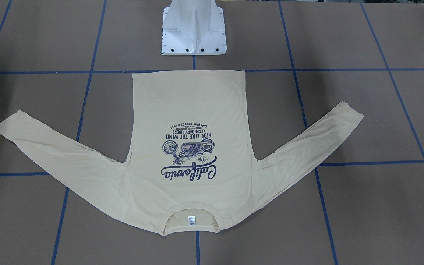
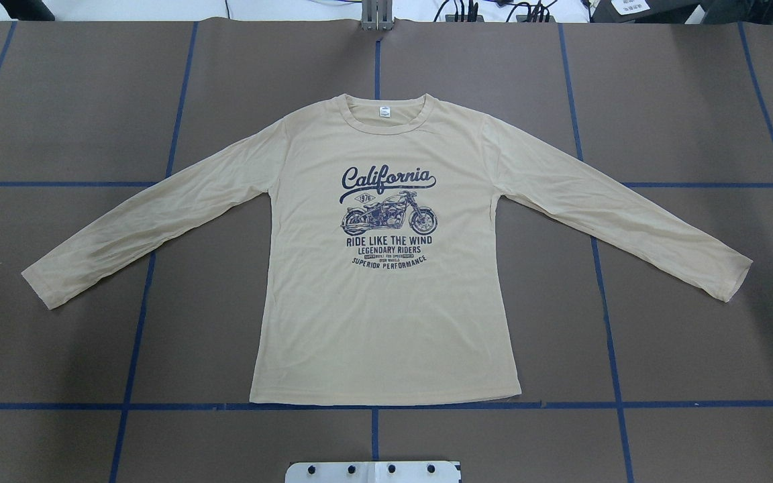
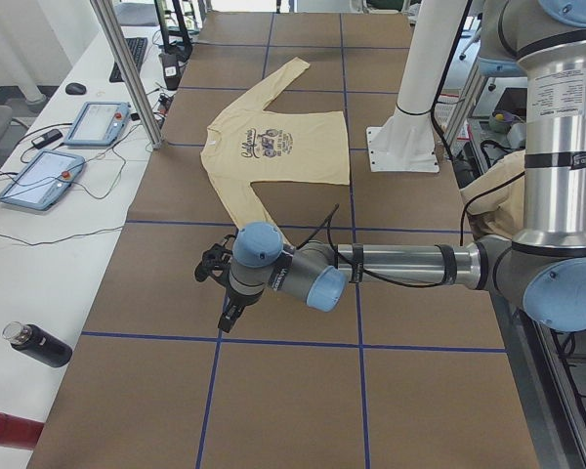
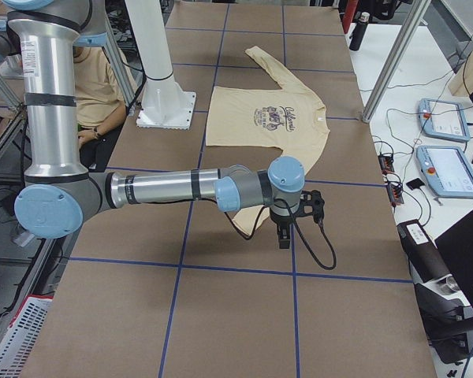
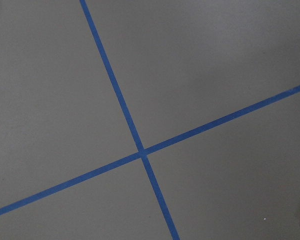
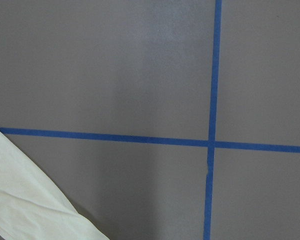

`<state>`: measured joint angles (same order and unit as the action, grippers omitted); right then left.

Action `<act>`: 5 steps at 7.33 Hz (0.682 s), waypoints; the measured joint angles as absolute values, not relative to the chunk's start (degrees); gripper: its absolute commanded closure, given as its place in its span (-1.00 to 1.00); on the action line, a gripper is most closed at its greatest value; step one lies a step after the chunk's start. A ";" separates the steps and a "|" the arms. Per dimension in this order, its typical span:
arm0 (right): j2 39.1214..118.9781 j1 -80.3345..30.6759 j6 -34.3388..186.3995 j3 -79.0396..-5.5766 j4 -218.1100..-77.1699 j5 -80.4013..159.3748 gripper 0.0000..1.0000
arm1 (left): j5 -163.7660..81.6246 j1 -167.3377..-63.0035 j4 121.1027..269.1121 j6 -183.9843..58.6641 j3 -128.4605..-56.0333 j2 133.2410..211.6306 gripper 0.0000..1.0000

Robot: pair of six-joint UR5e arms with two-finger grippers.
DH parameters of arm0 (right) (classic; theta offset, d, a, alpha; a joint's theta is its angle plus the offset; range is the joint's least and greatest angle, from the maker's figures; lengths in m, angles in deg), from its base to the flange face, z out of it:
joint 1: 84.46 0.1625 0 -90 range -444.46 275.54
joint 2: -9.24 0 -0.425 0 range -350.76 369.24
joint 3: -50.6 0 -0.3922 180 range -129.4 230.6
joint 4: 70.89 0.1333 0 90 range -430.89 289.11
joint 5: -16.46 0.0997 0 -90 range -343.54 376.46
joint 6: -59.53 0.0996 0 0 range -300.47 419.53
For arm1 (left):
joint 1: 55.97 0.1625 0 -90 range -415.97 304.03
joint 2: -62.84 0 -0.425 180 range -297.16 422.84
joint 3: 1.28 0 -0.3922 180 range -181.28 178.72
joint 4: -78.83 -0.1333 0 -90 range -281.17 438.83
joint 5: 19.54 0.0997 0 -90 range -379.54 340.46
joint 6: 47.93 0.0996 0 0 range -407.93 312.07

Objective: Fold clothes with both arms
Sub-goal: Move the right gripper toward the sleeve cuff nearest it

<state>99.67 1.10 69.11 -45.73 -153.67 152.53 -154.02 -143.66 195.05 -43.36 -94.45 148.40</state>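
Note:
The cream long-sleeved T-shirt (image 2: 386, 322) lies flat and face up in the middle of the table, sleeves spread out to both sides, navy "California" motorcycle print showing, collar away from the robot. It also shows in the front view (image 1: 190, 99). My left gripper (image 3: 228, 318) hangs over bare table beyond the shirt's sleeve end, apart from it; I cannot tell whether it is open or shut. My right gripper (image 4: 284, 239) hangs past the other sleeve end; I cannot tell its state either. A sleeve (image 6: 25, 200) fills the lower left of the right wrist view.
The brown table (image 2: 695, 335) carries a grid of blue tape lines (image 2: 373, 406). The white pedestal base (image 1: 193, 33) stands just behind the shirt's hem. A side table with tablets (image 3: 41, 178) and bottles (image 3: 37, 344) runs along the far edge.

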 measured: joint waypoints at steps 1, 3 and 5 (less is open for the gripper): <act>100.68 1.10 69.19 -46.41 -153.50 152.38 -1.00 | -153.96 -143.67 196.40 -43.37 -94.42 148.17 -0.99; 101.27 -0.34 71.87 -46.91 -153.03 152.14 -1.00 | -153.88 -143.64 198.59 -43.39 -94.18 147.27 -0.99; 101.83 -3.54 74.59 -46.92 -149.43 150.83 -1.00 | -154.19 -143.67 199.06 -44.41 -94.51 146.43 -0.99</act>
<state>101.83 -3.54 74.59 -46.92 -149.43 150.83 -154.19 -143.67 199.06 -44.41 -94.51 146.43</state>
